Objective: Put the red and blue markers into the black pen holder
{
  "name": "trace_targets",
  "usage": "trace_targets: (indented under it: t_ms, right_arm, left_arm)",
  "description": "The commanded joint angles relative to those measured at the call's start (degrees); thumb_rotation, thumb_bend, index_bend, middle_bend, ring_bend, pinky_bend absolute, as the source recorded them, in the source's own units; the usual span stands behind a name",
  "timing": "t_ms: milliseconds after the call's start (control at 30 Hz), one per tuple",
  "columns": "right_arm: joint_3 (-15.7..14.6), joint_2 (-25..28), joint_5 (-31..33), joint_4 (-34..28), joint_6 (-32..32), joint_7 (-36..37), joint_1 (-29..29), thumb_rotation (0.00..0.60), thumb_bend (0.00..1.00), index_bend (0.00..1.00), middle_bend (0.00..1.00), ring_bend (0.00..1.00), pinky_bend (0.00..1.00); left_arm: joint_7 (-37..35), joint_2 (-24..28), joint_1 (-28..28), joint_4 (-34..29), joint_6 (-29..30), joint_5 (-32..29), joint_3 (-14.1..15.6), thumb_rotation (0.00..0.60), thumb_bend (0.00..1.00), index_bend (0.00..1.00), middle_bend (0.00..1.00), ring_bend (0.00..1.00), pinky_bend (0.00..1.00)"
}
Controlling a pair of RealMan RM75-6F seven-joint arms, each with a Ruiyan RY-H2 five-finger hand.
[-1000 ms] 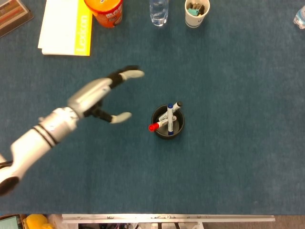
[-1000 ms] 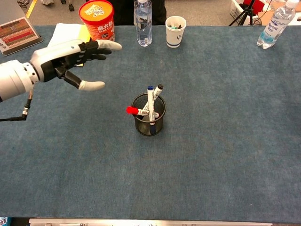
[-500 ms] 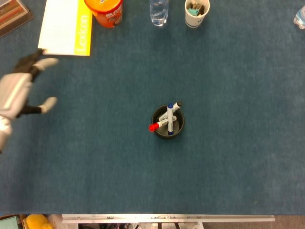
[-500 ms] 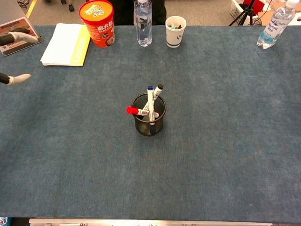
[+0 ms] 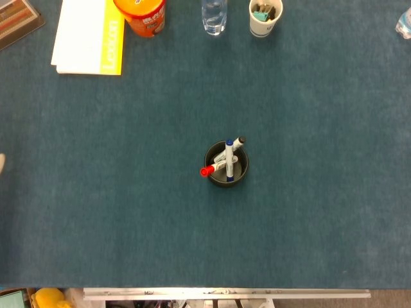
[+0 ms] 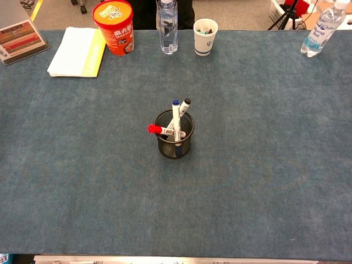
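At far left edge of head view: pale sliver only, likely left hand (image 5: 1, 163) fingertip; pose and finger state cannot tell. Right hand out of both views. Blue table (image 6: 264, 181). White pad (image 6: 74, 52) with yellow strip, up and right of sliver; lettering unclear. Orange tub (image 6: 114, 27), print too small to read. Black pen holder (image 6: 174, 142) well right of sliver, upright, untouched. Blue marker (image 6: 176, 118) upright inside; red marker (image 6: 157, 130) inside, tilted, cap over rim.
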Motion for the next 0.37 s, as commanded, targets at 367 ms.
trace_targets:
  t_ms: [367]
  right_arm:
    - [-0.6,-0.1,-1.3,0.1,1.4,2.3,-2.1,0.600,0.39,0.28,0.24,0.05,0.00]
  left_arm:
    - [-0.9,0.8,6.2,-2.5,5.6,3.4,-0.2,0.600,0.28,0.18,0.01,0.00,0.04]
